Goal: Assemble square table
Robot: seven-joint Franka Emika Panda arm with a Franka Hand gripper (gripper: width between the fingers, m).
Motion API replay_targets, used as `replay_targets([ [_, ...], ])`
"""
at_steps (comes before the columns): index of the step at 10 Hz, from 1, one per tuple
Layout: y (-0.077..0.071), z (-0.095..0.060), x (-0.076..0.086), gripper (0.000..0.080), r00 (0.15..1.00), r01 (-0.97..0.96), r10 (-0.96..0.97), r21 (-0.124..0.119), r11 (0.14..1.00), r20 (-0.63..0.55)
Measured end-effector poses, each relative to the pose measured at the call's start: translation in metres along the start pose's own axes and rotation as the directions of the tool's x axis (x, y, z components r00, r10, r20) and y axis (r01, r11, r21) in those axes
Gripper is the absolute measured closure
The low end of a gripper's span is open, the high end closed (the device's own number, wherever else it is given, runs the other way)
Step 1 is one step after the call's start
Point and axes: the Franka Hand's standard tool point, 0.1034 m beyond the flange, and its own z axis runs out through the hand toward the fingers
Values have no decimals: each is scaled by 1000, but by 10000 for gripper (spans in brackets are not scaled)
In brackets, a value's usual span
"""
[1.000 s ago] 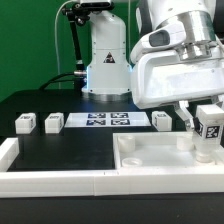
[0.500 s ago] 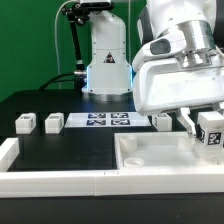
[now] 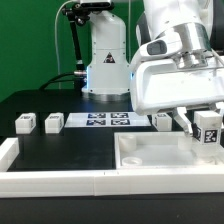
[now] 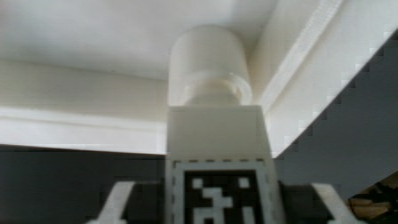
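"White plastic, nearest the lens: what is entered first?"

"Border rail (image 3: 60, 178), long and white, running along the front edge and turning up the exterior view's left side of the black table (image 3: 70, 145)."

"Next behind it?"

"Tabletop (image 3: 150, 168), white, square, tray-like with a raised rim. It lies flat just behind the rail, on the exterior view's right."

"Contents of the tray?"

"One held leg (image 3: 211, 135), white, upright, tag facing the camera. Its lower end reaches down toward the tray's near corner on the exterior view's right. The wrist view shows its rounded end pointing into that corner. Whether it touches the tray floor, I cannot tell."

"Gripper?"

"Gripper (image 4: 219, 205), jaws partly closed and clamped on the tagged block of that leg, one of the fingers (image 4: 119, 205) on each side of it. The arm's white casing (image 3: 175, 75) hangs directly above."

"Items outside the tray?"

"Three loose leg blocks, white and tagged, in a row on the black table: one (image 3: 24, 122) far toward the exterior view's left, one (image 3: 54, 122) just beside it, one (image 3: 162, 120) near the tray's far rim."

"Between them?"

"Marker board (image 3: 105, 120), flat, lying in the same row between the second and third blocks."

"Farthest entry?"

"Robot base (image 3: 107, 62), white, behind the board."
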Motion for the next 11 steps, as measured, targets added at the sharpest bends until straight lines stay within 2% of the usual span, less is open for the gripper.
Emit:
replay_targets([
  [1, 0, 1, -1, 512, 1000, 0, 0, 1, 1000, 5],
  [3, 0, 1, -1, 231, 1000, 0, 0, 2, 1000, 7],
  [4, 0, 1, -1, 231, 1000, 0, 0, 2, 1000, 7],
  [5, 0, 1, -2, 162, 1000, 0, 0, 2, 1000, 7],
  [8, 1, 1, -2, 150, 1000, -1, 1, 2, 1000, 12],
  [11, 14, -14, 11, 150, 999, -5, 5, 0, 1000, 46],
])
